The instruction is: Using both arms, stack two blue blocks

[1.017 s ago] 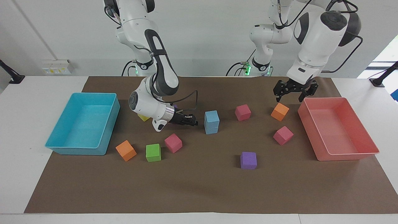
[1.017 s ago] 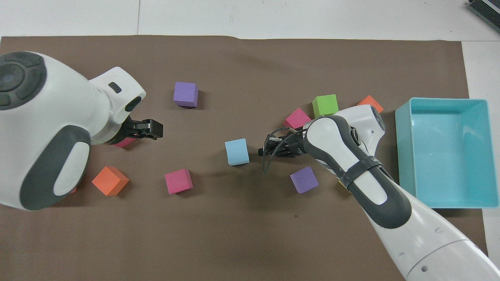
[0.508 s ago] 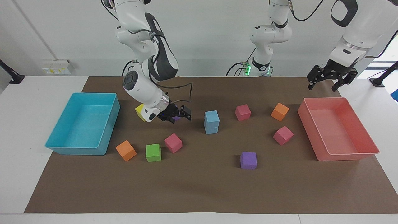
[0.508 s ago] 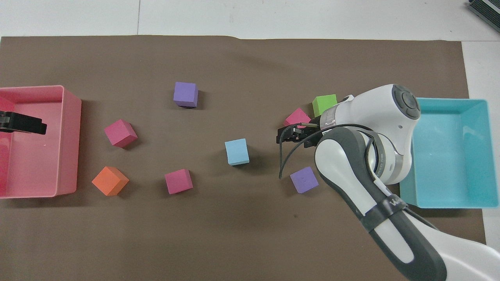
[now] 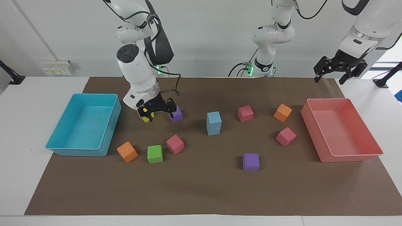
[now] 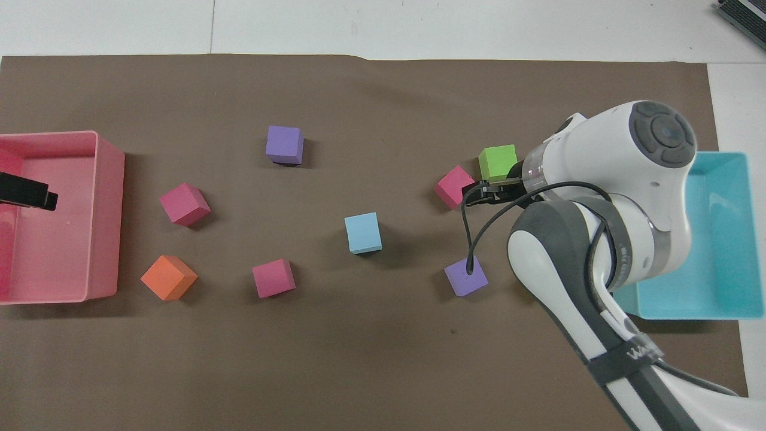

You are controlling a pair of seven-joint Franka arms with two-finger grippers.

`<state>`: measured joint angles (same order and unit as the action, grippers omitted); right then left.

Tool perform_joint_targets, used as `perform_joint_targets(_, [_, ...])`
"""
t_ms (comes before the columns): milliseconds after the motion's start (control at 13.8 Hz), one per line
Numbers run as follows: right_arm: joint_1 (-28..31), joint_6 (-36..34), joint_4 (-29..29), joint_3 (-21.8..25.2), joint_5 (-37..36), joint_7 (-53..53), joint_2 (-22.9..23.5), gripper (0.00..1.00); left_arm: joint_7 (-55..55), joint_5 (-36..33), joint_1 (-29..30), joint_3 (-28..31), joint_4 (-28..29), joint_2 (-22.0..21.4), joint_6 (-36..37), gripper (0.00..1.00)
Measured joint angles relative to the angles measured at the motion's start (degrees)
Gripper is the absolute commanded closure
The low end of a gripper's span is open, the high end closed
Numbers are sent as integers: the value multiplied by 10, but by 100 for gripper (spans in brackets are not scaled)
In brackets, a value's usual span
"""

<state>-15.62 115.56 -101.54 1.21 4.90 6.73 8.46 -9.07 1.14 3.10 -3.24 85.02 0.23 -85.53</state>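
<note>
Both arms have pulled back from the stack since a second ago: the right arm swung up and away toward its own end, the left arm lifted off toward the pink tray.

Two light sky-blue foam cubes [image 5: 214, 123] sit stacked, one squarely on the other, mid-mat on the brown paper mat [image 5: 201, 188]; nothing touches them. From overhead only the top cube [image 6: 363, 232] shows.

Right gripper [image 5: 157, 110], black two-finger claw, hangs well above the mat, farther from the robots than a yellow foam cube [image 5: 145, 117] and a purple foam cube [image 5: 176, 114], fingers apart, holding nothing. In the overhead view its tip is only partly visible [image 6: 479, 194] past the white arm.

Left gripper [image 5: 340, 69] is raised high, over the middle of the pink plastic tray [image 5: 358, 155], fingers spread, empty. Overhead shows just its black tip [image 6: 27, 193] above the tray.

Other items: turquoise plastic tray [image 5: 62, 149] at the right arm's end; orange foam cube [image 5: 127, 152], green foam cube [image 5: 154, 154] and magenta foam cube [image 5: 175, 144] in a loose row beside that tray, farther from the robots than the yellow one. Toward the left arm's end: second magenta cube [image 5: 245, 113], second orange cube [image 5: 282, 112], third magenta cube [image 5: 286, 137]. Second purple cube [image 5: 251, 162] lies farthest from the robots.
</note>
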Motion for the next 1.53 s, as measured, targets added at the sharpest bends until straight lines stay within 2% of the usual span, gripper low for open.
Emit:
perform_joint_targets(363, [36,-41,16,2,-22,0,-55,0,12,0,2,0,0,1,1,0])
perform_joint_targets(726, [78,-141,45,8,-27,0,-103,0,20,0,2,-2,0,1,13,0])
perform_joint_targets(1162, [121,-237,96,10,-30,0,-110,0,20,1,-6,-2,0,1,19,0])
perform_joint_targets(1525, [124,-274,96,9,-30,0,-123,0,20,1,-74,58,0,1,19,0])
